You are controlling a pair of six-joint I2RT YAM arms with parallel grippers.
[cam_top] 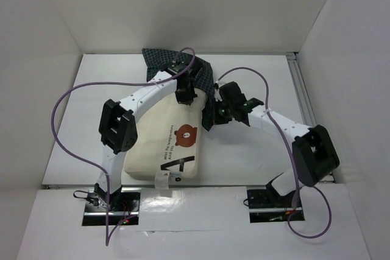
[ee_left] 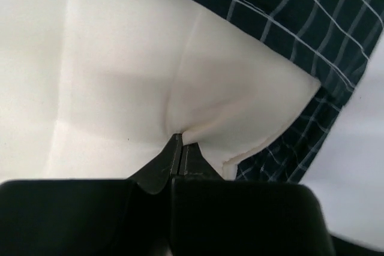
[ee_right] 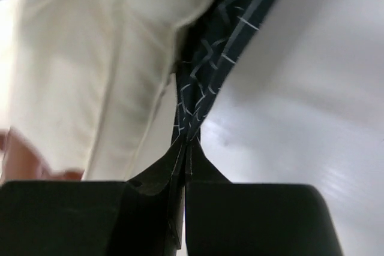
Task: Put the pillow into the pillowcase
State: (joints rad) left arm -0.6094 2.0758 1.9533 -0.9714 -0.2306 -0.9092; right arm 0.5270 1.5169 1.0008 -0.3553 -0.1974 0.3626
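Note:
The cream pillow (cam_top: 159, 150) lies in the middle of the table, its printed label and small white tag toward the near edge. Its far end meets the dark checked pillowcase (cam_top: 157, 59), which lies bunched at the back. My left gripper (cam_top: 185, 97) is shut on a pinch of the pillow's far corner; in the left wrist view the gripper (ee_left: 182, 140) holds a fold of the pillow (ee_left: 120, 64) with the pillowcase (ee_left: 288, 16) beyond it. My right gripper (cam_top: 211, 117) is shut on the pillowcase's edge; in the right wrist view the gripper (ee_right: 187, 143) pinches the pillowcase (ee_right: 223, 52) beside the pillow (ee_right: 90, 82).
White walls enclose the table on three sides. An aluminium rail (cam_top: 303, 98) runs along the table's right edge. Purple cables (cam_top: 67, 105) loop from both arms over the table.

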